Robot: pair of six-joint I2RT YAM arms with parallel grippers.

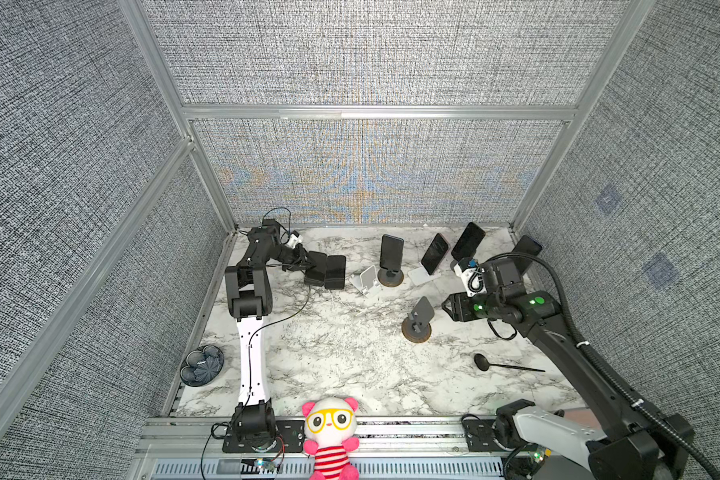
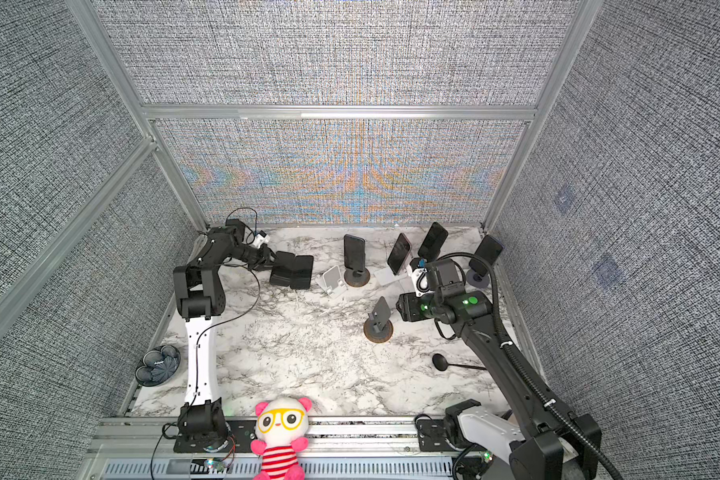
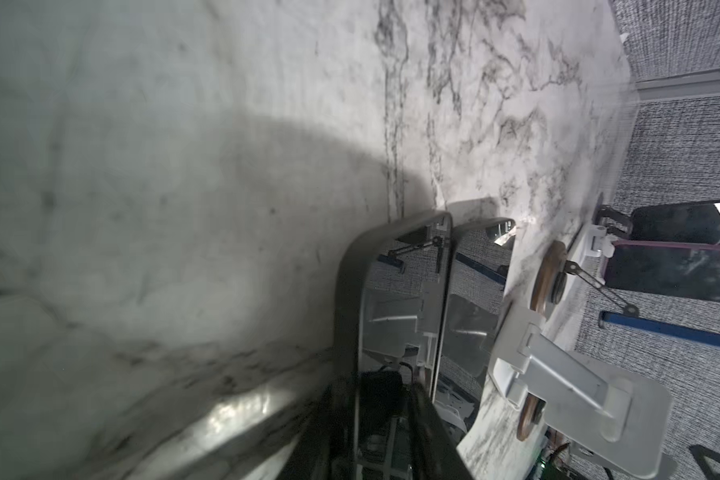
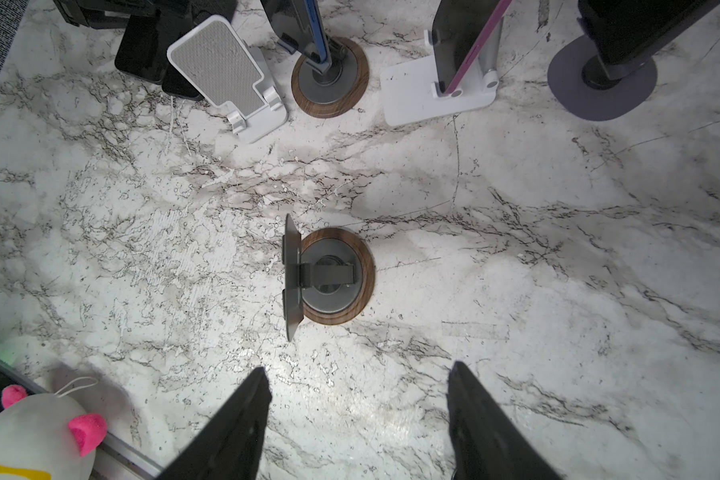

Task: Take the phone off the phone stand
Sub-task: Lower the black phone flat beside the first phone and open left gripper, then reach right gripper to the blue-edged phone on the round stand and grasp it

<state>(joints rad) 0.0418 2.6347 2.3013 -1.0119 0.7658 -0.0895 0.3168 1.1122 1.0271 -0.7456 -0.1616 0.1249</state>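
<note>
- Marble tabletop (image 1: 329, 353) walled by grey woven panels; a dark dish (image 1: 202, 365) sits at its left edge.
- Far left: the left gripper (image 1: 306, 266) meets the long left side of a phone (image 1: 316, 269) lying flat on the marble, off the stands, just beside a second phone (image 1: 335, 272). The wrist view is blurred, so whether the jaws pinch it or stand loose cannot be told.
- Front rail: a plush toy (image 1: 331, 432).
- Right of the flat pair: an empty white stand (image 1: 368, 280), then an upright phone (image 1: 391, 251) in a wood-rimmed stand (image 1: 391, 279); more propped phones (image 1: 435, 253) line the back.
- Mid-table: an empty round stand (image 1: 416, 328).
- Right: the right gripper (image 4: 358, 368) hovers over bare marble, jaws spread, holding nothing; a black spoon (image 1: 482, 362) lies nearer the front.
</note>
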